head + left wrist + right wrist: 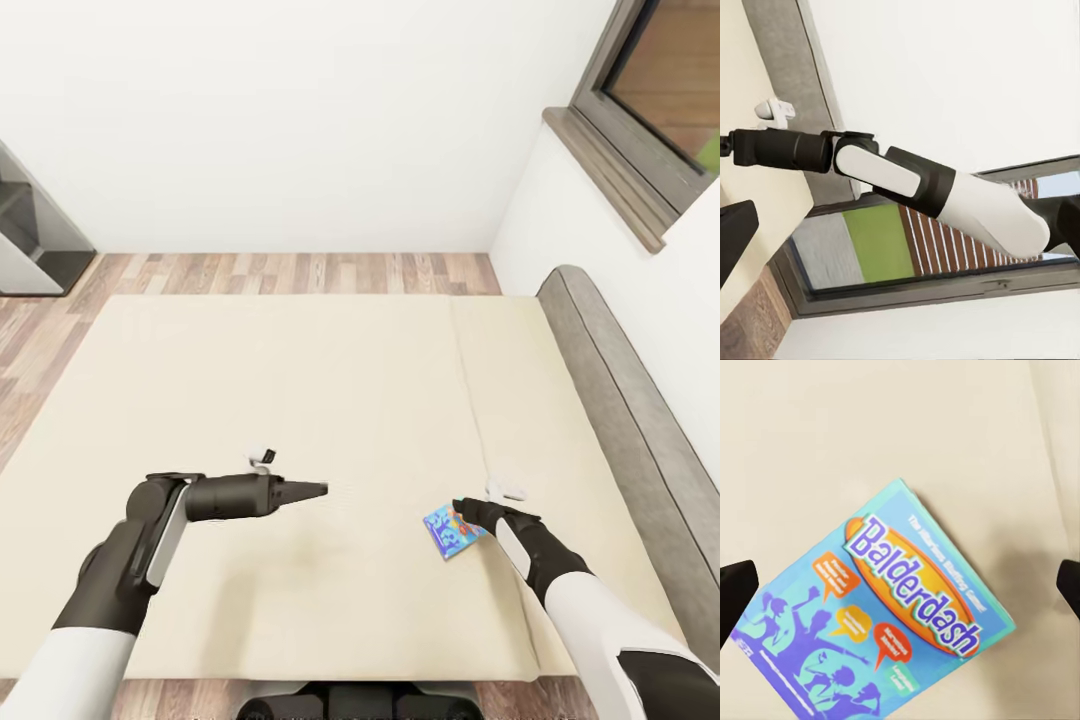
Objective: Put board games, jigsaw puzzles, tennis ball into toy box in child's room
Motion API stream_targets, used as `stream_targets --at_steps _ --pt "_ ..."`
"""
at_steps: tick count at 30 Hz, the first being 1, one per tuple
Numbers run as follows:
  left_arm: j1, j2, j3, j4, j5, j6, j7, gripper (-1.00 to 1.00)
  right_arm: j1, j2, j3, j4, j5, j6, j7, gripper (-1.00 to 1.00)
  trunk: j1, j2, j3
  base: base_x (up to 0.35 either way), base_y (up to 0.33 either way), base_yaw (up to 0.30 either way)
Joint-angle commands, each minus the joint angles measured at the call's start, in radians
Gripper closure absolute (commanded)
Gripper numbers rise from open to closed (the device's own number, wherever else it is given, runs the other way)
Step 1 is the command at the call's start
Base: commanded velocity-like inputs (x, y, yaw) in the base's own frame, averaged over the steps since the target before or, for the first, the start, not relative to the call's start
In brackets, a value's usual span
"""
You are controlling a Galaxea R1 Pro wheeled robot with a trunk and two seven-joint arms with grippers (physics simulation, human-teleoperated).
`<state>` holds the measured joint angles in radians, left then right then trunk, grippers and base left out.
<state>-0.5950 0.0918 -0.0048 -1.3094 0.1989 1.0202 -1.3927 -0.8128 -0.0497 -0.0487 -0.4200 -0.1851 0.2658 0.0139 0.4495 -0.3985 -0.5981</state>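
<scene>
risk of a miss: my right gripper (900, 585), fingers apart over the flat board game (877, 626) on the bed (330, 400), could skate off its thin edges; left gripper (315, 489) state unclear.

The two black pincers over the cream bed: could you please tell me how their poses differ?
The left pincer points sideways across the cream-beige bed, with nothing near its tips. The right pincer reaches down over the blue printed board game box, its fingertips spread wide either side of it in the right wrist view. Both hang above the bed.
</scene>
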Motion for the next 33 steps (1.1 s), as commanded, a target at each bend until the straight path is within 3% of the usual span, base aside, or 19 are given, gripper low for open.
stream_targets --at_steps 1,6,11,14,33 --pt "0.003 0.006 -0.001 -0.026 0.003 0.014 -0.003 -1.00 0.000 0.001 -0.004 -0.002 -0.005 0.006 0.001 -1.00 0.001 -0.002 -0.003 0.000 0.000 0.000" --pt "0.050 0.048 -0.001 -0.144 0.004 0.026 -0.058 -1.00 0.000 0.002 -0.003 -0.002 -0.005 0.006 0.001 -1.00 0.001 -0.002 -0.011 0.000 0.000 0.000" --pt "0.071 0.078 0.009 -0.177 0.004 0.027 -0.169 -1.00 0.000 0.002 -0.003 -0.002 -0.005 0.006 0.001 -1.00 0.001 -0.002 -0.019 0.000 0.000 0.000" --pt "0.075 0.096 0.017 -0.184 0.004 0.027 -0.178 -1.00 0.000 0.002 -0.003 -0.002 -0.005 0.006 0.001 -1.00 0.001 -0.002 -0.024 0.000 0.000 0.000" --pt "0.079 0.109 0.024 -0.189 0.004 0.026 -0.178 -1.00 0.000 -0.001 -0.003 -0.002 -0.005 0.006 0.001 -1.00 0.001 -0.002 -0.056 0.000 0.000 0.000"
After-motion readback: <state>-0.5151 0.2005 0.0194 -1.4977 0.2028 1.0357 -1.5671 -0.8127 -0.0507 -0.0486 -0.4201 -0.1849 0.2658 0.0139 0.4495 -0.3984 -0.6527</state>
